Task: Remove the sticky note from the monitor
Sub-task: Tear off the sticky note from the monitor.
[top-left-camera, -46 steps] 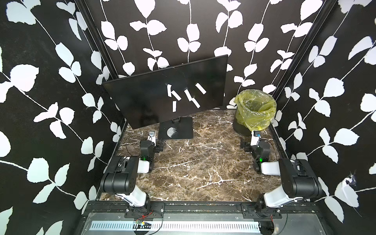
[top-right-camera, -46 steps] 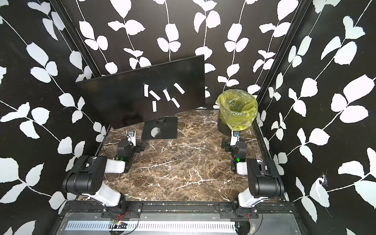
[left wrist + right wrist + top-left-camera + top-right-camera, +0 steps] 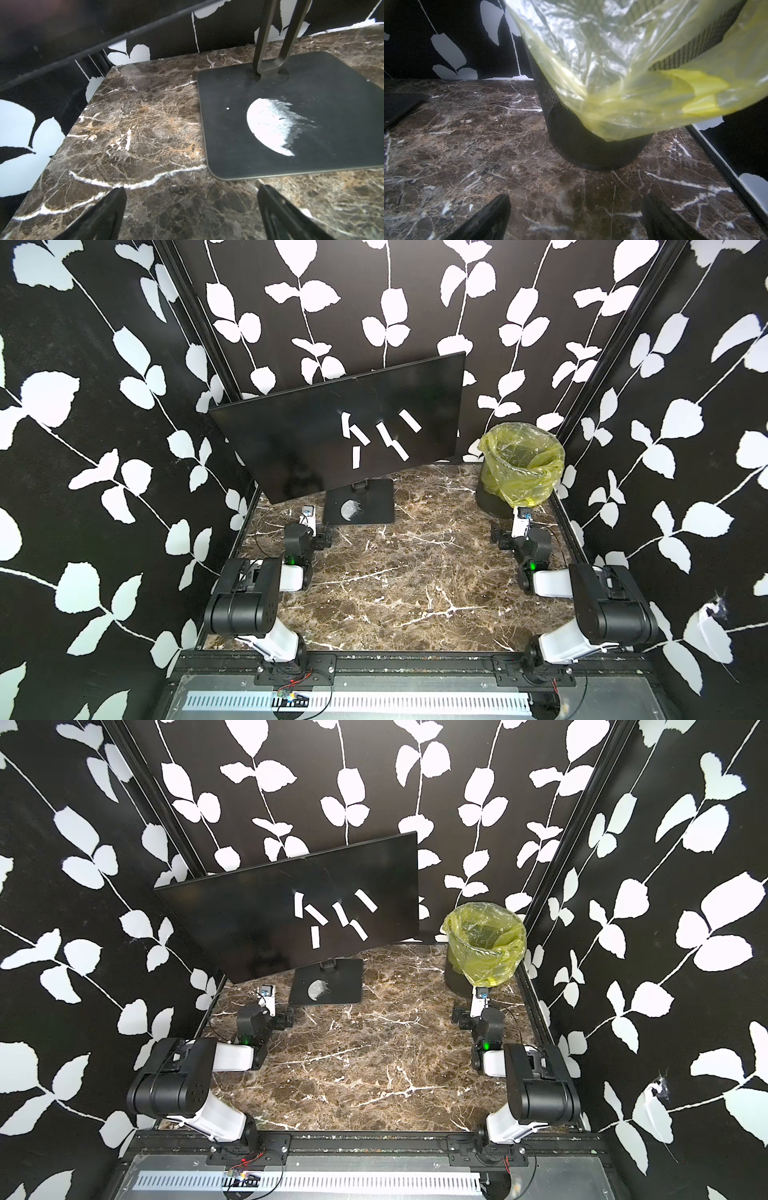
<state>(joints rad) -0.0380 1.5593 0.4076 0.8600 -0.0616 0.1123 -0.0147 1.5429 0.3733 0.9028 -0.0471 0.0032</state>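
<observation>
You see monitor point(image 3: 291, 448) at rear of marble table point(image 3: 415, 572), screen tilted, six white sticky notes point(image 3: 409, 421) clustered right of its centre. Your left gripper point(image 3: 192, 188) low before base plate point(image 3: 228, 135) — jaws spread, empty. Your right gripper point(image 3: 576, 196) likewise released, empty — facing yellow-lined bin point(image 3: 591, 149).

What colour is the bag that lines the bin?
The bag is translucent yellow; the right wrist view shows it best.

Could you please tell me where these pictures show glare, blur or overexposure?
In a top view the monitor is sharp, evenly lit, faintly reflective; in the left wrist view the scuffed patch on the base plate blows out white; in the right wrist view the close bin liner is soft and shiny.
</observation>
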